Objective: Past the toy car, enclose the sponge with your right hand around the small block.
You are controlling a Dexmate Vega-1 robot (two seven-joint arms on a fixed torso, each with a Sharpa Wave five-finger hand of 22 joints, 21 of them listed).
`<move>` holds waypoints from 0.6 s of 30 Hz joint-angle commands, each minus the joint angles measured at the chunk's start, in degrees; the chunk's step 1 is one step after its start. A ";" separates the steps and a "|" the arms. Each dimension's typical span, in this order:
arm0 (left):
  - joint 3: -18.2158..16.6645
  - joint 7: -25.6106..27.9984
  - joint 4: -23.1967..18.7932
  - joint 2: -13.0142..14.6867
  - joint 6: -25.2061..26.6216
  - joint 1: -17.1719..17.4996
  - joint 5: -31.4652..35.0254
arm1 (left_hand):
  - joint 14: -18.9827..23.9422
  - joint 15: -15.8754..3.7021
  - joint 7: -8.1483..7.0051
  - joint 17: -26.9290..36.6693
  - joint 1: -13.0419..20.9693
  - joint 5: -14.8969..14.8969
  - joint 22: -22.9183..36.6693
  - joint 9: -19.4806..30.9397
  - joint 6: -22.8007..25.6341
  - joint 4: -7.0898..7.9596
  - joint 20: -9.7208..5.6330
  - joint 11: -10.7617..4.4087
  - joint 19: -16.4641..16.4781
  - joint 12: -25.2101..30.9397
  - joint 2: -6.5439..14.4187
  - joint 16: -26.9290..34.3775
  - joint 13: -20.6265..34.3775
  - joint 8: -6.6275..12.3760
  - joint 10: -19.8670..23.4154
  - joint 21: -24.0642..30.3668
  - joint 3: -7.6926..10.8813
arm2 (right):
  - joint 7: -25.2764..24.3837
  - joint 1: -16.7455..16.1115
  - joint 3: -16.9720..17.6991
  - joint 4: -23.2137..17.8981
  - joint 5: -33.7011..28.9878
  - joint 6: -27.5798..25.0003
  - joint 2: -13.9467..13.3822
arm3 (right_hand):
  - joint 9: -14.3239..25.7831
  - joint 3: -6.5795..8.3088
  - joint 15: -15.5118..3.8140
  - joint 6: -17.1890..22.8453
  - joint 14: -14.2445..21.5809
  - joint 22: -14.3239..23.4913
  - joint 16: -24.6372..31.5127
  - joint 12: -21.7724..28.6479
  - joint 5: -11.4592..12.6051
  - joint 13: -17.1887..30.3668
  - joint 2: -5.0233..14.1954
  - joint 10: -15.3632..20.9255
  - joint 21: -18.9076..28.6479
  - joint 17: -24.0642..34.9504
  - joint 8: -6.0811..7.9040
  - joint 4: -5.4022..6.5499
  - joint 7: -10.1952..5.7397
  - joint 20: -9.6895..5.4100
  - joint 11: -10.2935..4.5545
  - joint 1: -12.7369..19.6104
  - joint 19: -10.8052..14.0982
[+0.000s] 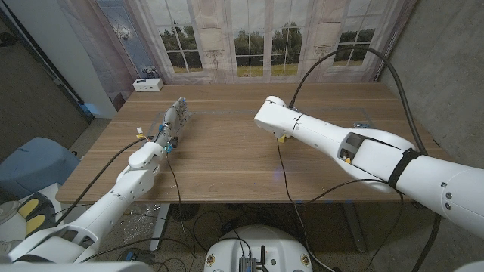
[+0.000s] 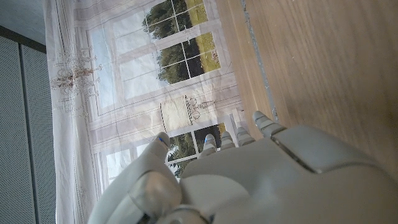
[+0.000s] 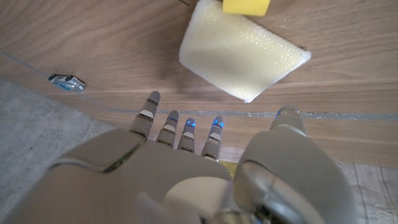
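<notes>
Now the right robot hand (image 3: 205, 180), fingers spread and empty, hovers near the sponge (image 3: 239, 53), which lies on the surface (image 3: 93, 37) touching the small yellow block (image 3: 246, 5). Best to advance squarely, wrapping fingers round the sponge's sides without nudging the block. The left robot hand (image 1: 172, 125) waits, holding nothing.

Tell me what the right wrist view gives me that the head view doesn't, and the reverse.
Right wrist view: the pale yellow rectangular sponge lying whole on the wood, a small bright yellow block at its edge, and a tiny silver-blue toy car apart from both. Head view: the left hand near the table's left side, holding nothing, and a white box at the far edge. Both: the wooden table and the right hand, fingers spread, short of the sponge, holding nothing.
</notes>
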 commanded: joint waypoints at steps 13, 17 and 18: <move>-0.29 -0.24 0.15 -0.07 -0.82 0.51 -0.28 | -0.44 0.03 -0.46 0.20 0.77 -0.23 0.25 0.15 -0.35 -0.75 0.52 0.09 -0.36 0.26 -0.18 0.16 0.20 0.04 -0.46 -0.13 0.06 | -18.33 6.15 -6.41 11.75 33.38 -0.39 7.21 | 0.20 -0.67 1.07 -1.63 -0.50 0.27 0.39 0.39 -0.03 0.28 0.24 -1.21 -0.73 0.33 -0.37 -0.02 0.29 0.25 1.57 -0.36 1.38; -0.39 -0.43 0.29 -0.11 -1.27 0.62 -0.31 | -0.44 -0.06 -0.53 0.20 0.83 -0.26 0.25 0.15 -0.39 -0.84 0.56 0.19 -0.39 0.21 -0.20 0.17 0.20 0.04 -0.60 -0.14 0.07 | -15.99 4.08 -2.24 17.93 24.24 -0.08 11.85 | 0.17 2.96 -1.22 1.25 3.10 0.41 1.18 0.95 -0.14 0.21 5.09 0.56 1.43 -0.09 0.38 -2.94 -0.27 -0.20 0.48 6.35 11.12; -0.44 -0.37 0.24 -0.08 -1.35 0.71 -0.31 | -0.44 -0.05 -0.52 0.20 0.84 -0.27 0.25 0.15 -0.40 -0.86 0.53 0.24 -0.39 0.22 -0.21 0.17 0.20 0.03 -0.58 -0.14 0.07 | -15.11 3.65 -1.43 19.00 22.01 0.17 12.60 | 0.21 4.29 -2.63 3.04 5.25 0.40 1.66 1.36 -0.50 0.20 6.16 2.39 2.56 -0.02 0.66 -3.97 -0.26 -1.11 -0.06 9.10 15.59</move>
